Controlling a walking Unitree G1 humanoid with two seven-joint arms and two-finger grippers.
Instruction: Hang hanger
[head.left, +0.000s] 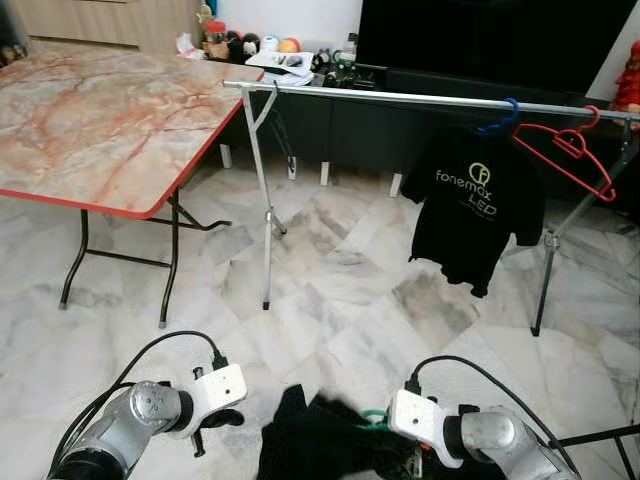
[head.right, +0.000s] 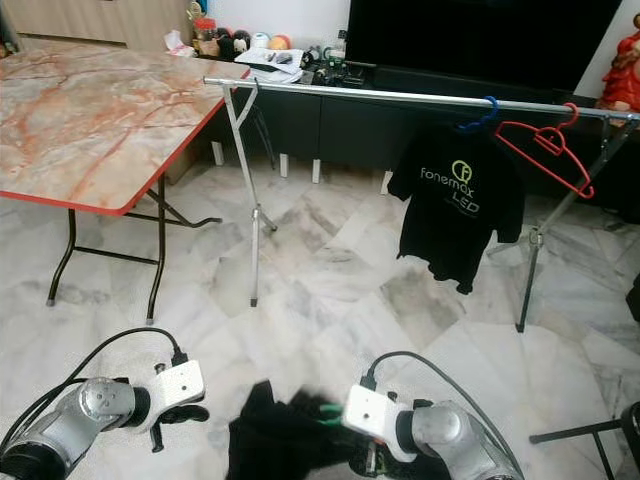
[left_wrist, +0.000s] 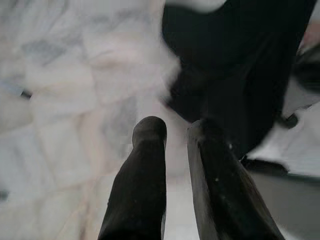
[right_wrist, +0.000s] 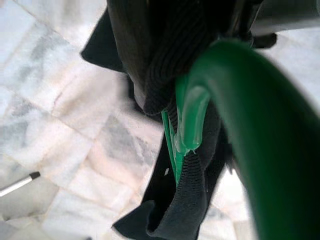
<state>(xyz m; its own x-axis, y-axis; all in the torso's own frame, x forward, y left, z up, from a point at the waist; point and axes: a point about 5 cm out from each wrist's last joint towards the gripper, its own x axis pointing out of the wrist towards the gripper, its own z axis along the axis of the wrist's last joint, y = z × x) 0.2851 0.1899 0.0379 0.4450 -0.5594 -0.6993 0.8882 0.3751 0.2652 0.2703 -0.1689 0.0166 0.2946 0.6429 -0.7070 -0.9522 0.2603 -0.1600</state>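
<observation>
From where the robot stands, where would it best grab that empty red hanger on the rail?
Probably the red hanger is best taken by its slanting lower bar, coming from the robot's side of the rail. It hangs tilted, hook over the rail, and that bar is bare, thin and faces the robot. The black shirt hangs beside it on the left, so approaching from the right keeps the tool clear.

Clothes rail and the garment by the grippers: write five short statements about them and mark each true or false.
1. A black T-shirt hangs on the rail. True.
2. The red hanger carries a shirt. False: it hangs bare.
3. The hanger in the dark garment near the right gripper is green. True.
4. The left gripper grips the garment. False: its fingers are on nothing.
5. The table is plain white. False: marbled with a red edge.
</observation>
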